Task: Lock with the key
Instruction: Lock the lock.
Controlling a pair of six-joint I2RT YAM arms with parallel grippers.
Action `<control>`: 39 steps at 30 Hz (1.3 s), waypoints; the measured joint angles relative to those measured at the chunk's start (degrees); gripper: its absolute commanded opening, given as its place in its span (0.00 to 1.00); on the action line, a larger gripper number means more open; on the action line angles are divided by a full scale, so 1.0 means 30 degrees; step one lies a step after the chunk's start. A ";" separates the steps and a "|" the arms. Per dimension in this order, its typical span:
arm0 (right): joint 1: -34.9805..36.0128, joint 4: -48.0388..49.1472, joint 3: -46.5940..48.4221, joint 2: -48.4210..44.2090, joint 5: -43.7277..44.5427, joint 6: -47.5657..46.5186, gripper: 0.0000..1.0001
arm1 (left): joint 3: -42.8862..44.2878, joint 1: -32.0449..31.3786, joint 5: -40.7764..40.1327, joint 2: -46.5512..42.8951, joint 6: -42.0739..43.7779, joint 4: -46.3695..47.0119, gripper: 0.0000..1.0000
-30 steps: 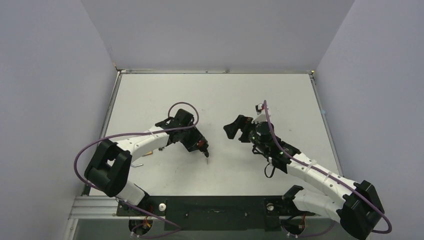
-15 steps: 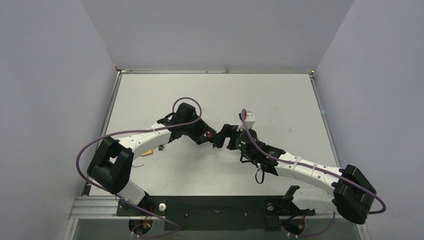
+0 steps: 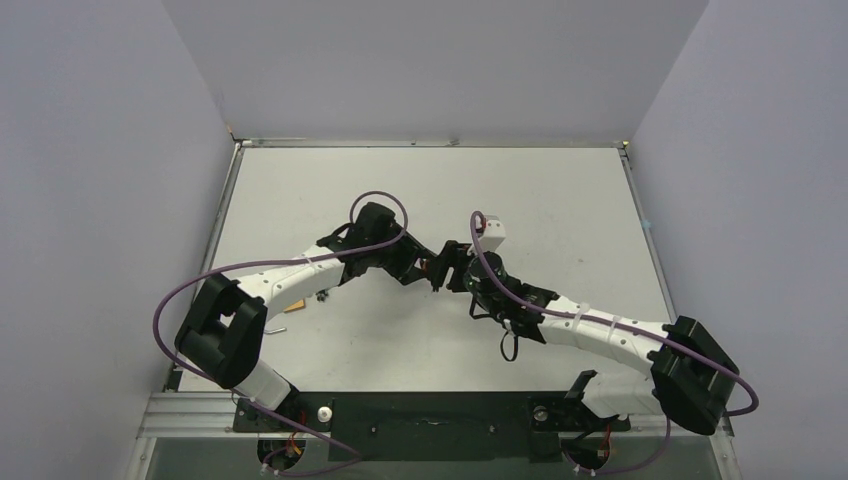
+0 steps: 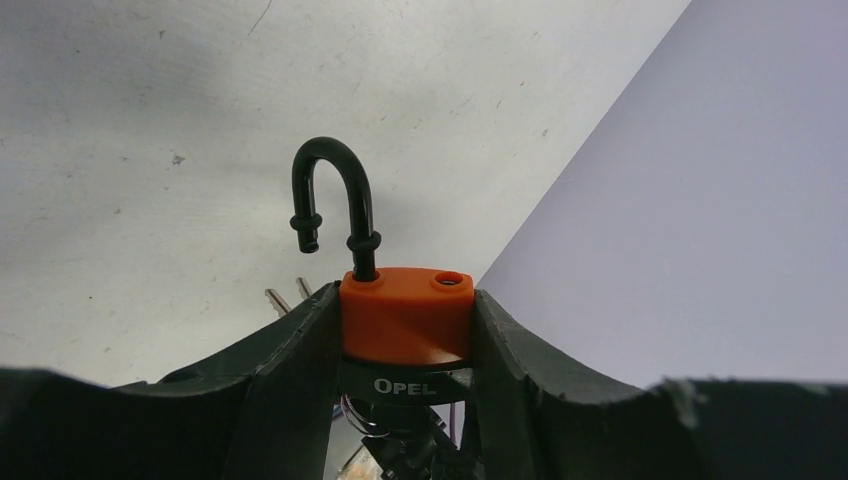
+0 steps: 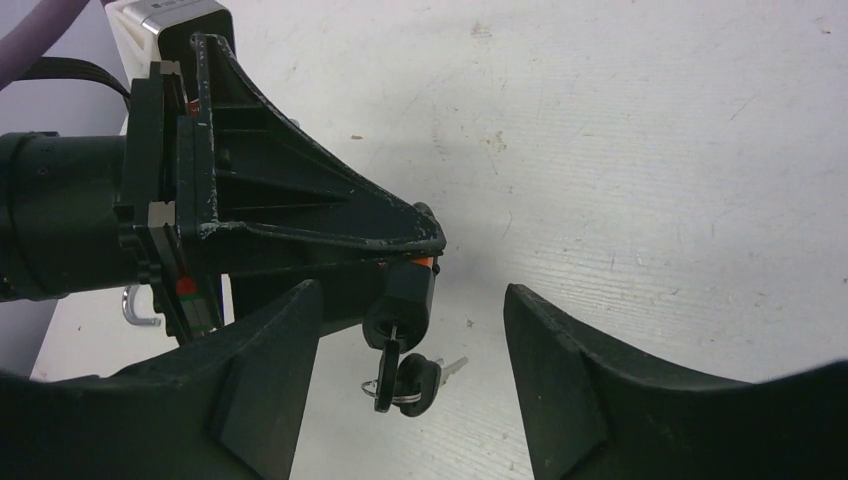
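- Right tool (image 5: 410,300), black, two-fingered: released. Its jaws stand apart on either side of the key, and we see no contact with it.
- Small black-headed metal key (image 5: 397,372): seated in the underside of the lock and hanging down between the right tool's jaws. A wire ring (image 5: 372,388) with a silver spare key (image 5: 452,367) dangles from it.
- Orange-bodied padlock with a black base band (image 4: 405,315): held above the middle of the desk, keyway down, where the two arms meet.
- Left tool (image 4: 407,300): clenched on the padlock's two sides, body upright between the fingers.
- Black curved metal shackle (image 4: 335,190): raised and swung aside, its free end clear of the socket in the orange top.
- White scuffed desk (image 5: 650,150): bare beneath and beyond the lock.
- Hazards, as we judge them: the right tool could close on the ring or spare instead of the key head, and the turn would then slip. Turning force could rotate the padlock in the left tool's side grip. A pull while turning could draw the key out. With the shackle unseated, turning alone would lock nothing.
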 measured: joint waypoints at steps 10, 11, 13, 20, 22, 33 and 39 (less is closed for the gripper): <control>0.0044 0.0029 0.0590 0.0954 0.0117 0.0109 0.53 | 0.0000 -0.0036 0.0124 0.0000 -0.0160 0.0568 0.00; 0.0095 0.0044 0.0627 0.1064 0.0117 0.0146 0.52 | 0.0000 -0.0036 0.0131 0.0000 -0.0168 0.0648 0.00; 0.0138 0.0036 0.0634 0.1180 0.0109 0.0160 0.52 | 0.0029 -0.0058 0.0138 0.0000 -0.0197 0.0743 0.00; 0.0233 0.0051 0.0714 0.1413 0.0255 0.0219 0.28 | 0.0036 -0.0197 0.0277 0.0000 -0.0401 0.1005 0.00; 0.0233 0.0073 0.0714 0.1413 0.0401 0.0211 0.15 | 0.0036 -0.0233 0.0299 0.0000 -0.0459 0.1035 0.00; 0.0080 -0.0423 0.1224 0.1304 0.1056 0.0364 0.00 | 0.0546 -0.0240 0.0262 -0.0029 0.1078 0.1362 0.39; -0.1122 -0.0794 0.1574 -0.0138 -0.0933 0.0109 0.00 | 0.1880 -0.0022 0.0925 -0.0532 0.4073 0.1180 0.44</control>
